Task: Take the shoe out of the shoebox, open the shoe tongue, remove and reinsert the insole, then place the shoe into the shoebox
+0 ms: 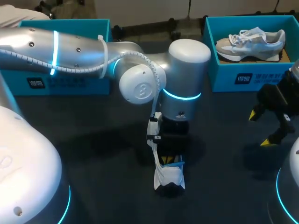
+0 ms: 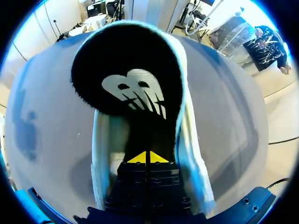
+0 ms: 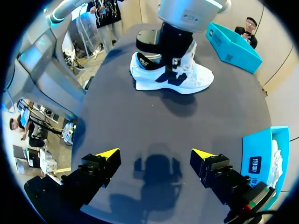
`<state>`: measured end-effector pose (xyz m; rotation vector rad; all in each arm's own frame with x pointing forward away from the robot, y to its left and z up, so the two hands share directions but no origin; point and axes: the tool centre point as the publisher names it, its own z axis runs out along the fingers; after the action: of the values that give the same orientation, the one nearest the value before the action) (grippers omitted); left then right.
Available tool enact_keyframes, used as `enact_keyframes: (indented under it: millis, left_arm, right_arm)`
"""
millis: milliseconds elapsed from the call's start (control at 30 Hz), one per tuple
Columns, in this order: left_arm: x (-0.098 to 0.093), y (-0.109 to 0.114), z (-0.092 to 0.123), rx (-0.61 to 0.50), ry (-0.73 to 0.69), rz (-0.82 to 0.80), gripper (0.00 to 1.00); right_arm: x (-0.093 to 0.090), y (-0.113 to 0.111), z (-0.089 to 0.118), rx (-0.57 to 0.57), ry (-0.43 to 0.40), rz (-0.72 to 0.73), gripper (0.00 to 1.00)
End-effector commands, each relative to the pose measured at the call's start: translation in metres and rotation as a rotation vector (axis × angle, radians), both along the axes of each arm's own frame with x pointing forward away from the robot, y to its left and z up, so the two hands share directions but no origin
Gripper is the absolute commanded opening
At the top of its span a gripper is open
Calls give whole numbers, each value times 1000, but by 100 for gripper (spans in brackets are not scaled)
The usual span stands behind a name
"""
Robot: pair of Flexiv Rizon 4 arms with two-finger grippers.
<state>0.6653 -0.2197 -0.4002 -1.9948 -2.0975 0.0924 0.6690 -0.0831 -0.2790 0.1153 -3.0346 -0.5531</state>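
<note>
A dark grey, matte worktop (image 1: pixel 93 140) spreads across the head view under even light. Soft-edged shadows lie on it. In the right wrist view the worktop (image 3: pixel 154 116) looks smooth and uniformly grey.

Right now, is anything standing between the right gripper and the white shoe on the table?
Nothing visible lies on the table between the right gripper and the white shoe. But the left gripper stands inside the shoe's opening, so access from above looks blocked.
</note>
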Motion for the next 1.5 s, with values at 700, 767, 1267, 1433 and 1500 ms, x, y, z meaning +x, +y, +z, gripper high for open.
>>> enact_keyframes:
  millis: [700,767,1267,1433,1500]
  left_arm:
    - [-44,-24,-27,58,145,-22,0]
    - [-47,-22,-31,58,115,-24,0]
    - [6,18,-23,68,-77,67,0]
    - [18,20,-3,36,-60,88,0]
    - [11,17,6,29,-31,74,0]
  right_arm:
    - [-1,0,-1,-3,-1,-1,100]
    - [-1,0,-1,-3,-1,-1,100]
    - [-1,0,-1,-3,-1,-1,100]
    - [-1,0,-1,-3,-1,-1,100]
    - [-1,0,-1,-3,-1,-1,100]
